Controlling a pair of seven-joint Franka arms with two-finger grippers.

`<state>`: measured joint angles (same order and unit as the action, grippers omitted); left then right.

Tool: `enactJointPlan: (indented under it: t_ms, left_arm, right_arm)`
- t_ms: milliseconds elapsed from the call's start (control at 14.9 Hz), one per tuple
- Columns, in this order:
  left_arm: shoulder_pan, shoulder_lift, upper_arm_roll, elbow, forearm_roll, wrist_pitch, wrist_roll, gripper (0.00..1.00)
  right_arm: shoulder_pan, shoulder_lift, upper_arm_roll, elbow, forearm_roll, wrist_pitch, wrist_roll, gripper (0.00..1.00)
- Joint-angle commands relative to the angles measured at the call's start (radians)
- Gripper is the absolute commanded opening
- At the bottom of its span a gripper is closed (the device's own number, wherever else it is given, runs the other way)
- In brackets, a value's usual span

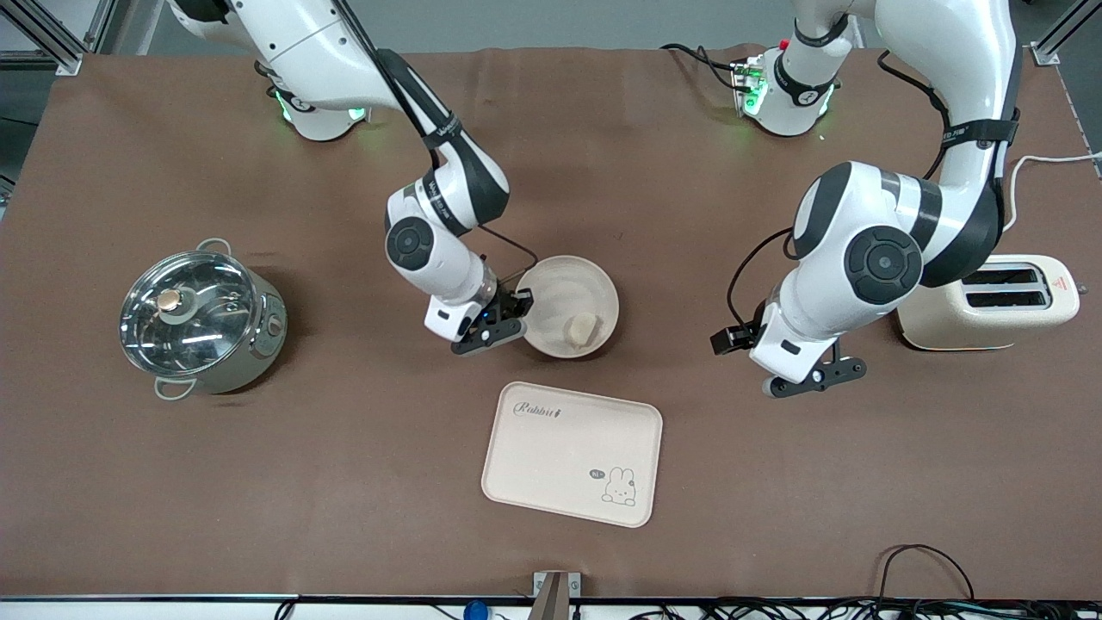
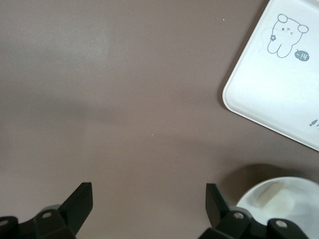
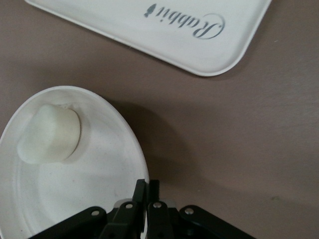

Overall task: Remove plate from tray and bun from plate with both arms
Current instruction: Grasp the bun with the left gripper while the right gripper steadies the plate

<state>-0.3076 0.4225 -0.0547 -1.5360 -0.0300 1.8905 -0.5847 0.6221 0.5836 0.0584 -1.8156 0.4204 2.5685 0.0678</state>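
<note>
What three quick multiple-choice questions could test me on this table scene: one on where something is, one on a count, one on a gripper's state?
1. Where is the bun?
A. on the tray
B. in the plate
C. in the pot

2. How many slots does the toaster have?
A. one
B. two
C. four

3. What is the right gripper doing?
A. shut on the plate's rim
B. open over the pot
C. holding the bun

Answers: 1 B, it lies inside the plate. 2 B, two dark slots show. 3 A, its fingers pinch the rim.
</note>
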Motion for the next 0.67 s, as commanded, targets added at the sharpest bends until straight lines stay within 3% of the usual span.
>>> enactJointPlan:
  t_ms: [0, 470, 537, 604]
  left_arm:
    - [-0.037, 0.002, -0.001, 0.010, 0.004, 0.010, -0.081, 1.00]
    - [-0.235, 0.053, -0.001, 0.008, 0.005, 0.042, -0.132, 1.00]
    - [-0.235, 0.056, -0.001, 0.007, 0.005, 0.056, -0.130, 1.00]
    - [-0.238, 0.071, -0.001, 0.007, 0.007, 0.062, -0.124, 1.00]
  right_arm:
    - [0.036, -0.028, 0.008, -0.067, 0.063, 0.093, -0.016, 0.02]
    - [0.028, 0.059, 0.006, -0.005, 0.100, 0.197, -0.014, 0.04]
    - [0.024, 0.068, 0.006, 0.008, 0.101, 0.197, -0.013, 0.11]
    - [0.013, 0.074, 0.006, 0.016, 0.103, 0.197, -0.013, 0.28]
